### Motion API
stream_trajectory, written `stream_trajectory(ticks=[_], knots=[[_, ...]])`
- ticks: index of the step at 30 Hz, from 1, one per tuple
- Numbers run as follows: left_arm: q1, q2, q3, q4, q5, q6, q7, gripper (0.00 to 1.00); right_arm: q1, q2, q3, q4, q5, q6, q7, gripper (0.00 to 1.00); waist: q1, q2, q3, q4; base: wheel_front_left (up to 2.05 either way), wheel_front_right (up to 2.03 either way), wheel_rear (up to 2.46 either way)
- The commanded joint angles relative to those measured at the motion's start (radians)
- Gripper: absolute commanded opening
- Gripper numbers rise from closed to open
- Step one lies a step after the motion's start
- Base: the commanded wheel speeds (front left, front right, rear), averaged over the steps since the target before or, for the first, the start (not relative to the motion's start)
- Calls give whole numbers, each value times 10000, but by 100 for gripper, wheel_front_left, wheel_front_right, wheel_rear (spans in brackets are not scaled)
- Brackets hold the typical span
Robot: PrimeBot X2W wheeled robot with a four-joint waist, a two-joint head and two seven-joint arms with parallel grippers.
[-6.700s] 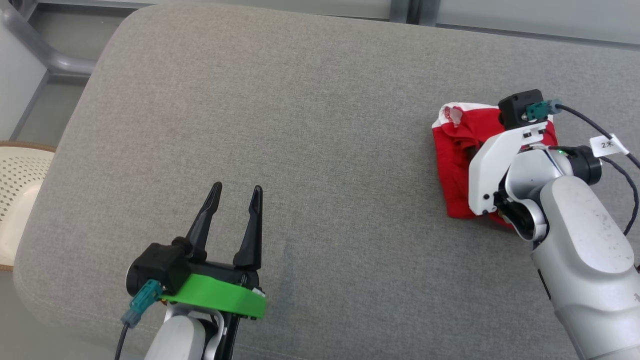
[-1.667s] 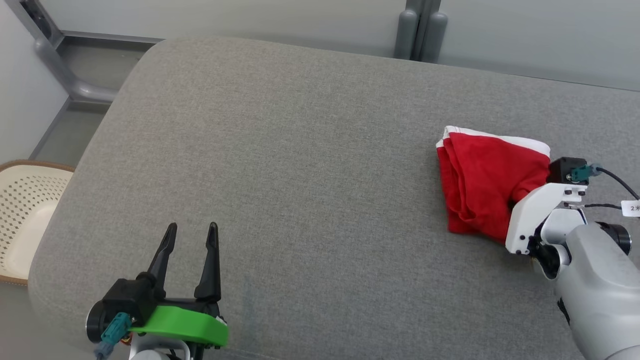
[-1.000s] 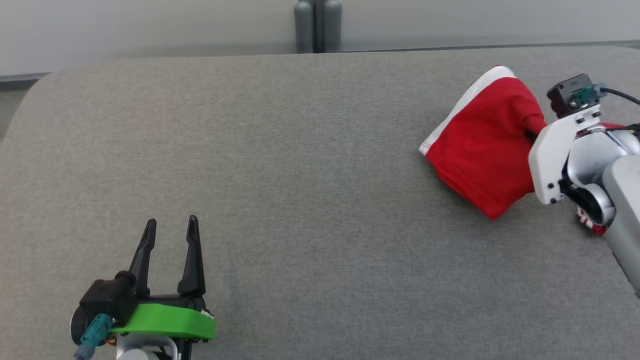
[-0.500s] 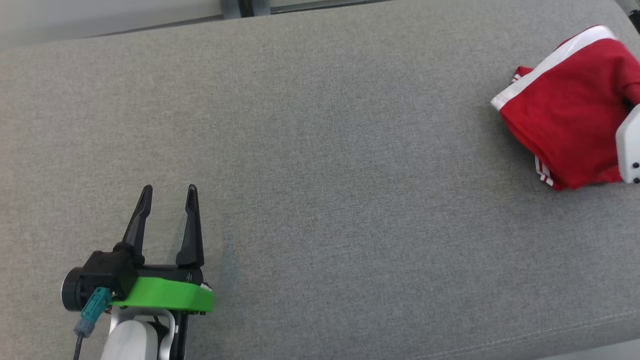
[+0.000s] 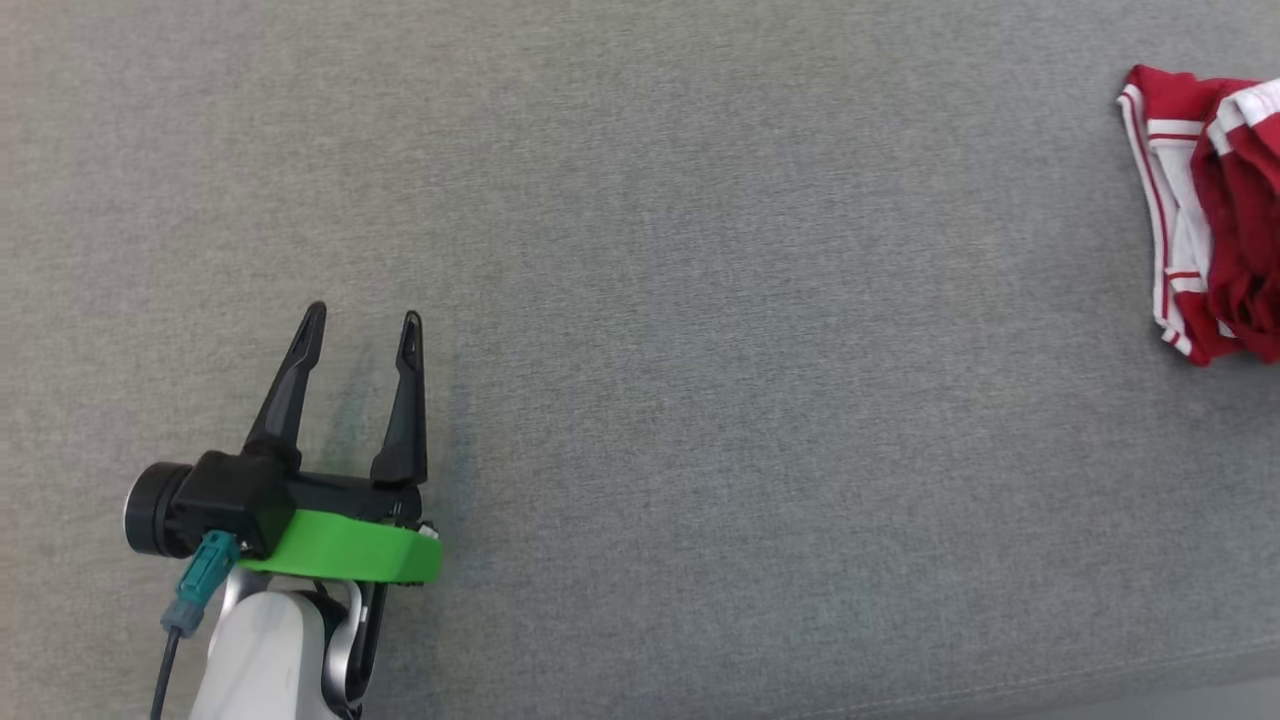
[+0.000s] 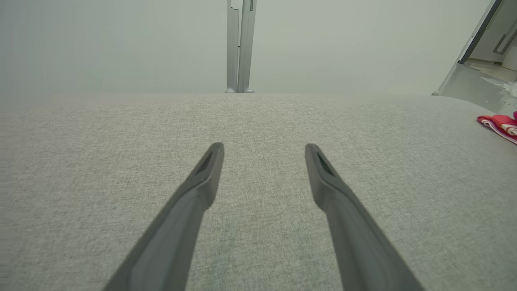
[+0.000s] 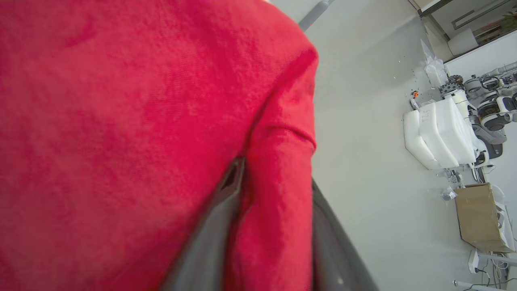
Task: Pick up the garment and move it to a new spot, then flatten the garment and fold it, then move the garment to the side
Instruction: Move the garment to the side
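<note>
- Red-and-white garment [image 5: 1195,200] lies bunched at 3 o'clock on the grey worktop [image 5: 700,300], likely set aside after folding.
- On the right gripper [image 7: 274,173], jaws stand apart astride a red fold; whether it is gripped or freed cannot be told.
- At 8 o'clock the left gripper [image 5: 362,315] hovers, jaws wide and empty.

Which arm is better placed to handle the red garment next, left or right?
Right. The garment lies at the far right of the grey cushion, and its cloth sits between the fingers of the right gripper. The left gripper stands open over bare cushion, well away from it.
</note>
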Motion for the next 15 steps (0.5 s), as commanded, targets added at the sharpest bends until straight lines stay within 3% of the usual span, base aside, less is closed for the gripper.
stream_trajectory(ticks=[1,8,15], knots=[[-160,41,-34,-50,54,-48,-24,100,249,155,-424,84,-342,-25,-81,100,-2,-1,-11,146,0,0,0],[130,-34,56,27,18,-48,-24,100,581,1069,-1648,-395,-869,-25,-1701,100,-2,-1,-852,138,0,0,0],[501,-107,414,345,102,-49,-24,100,1462,2389,-924,-1452,108,-24,-3848,100,-2,-1,-2043,161,0,0,0]])
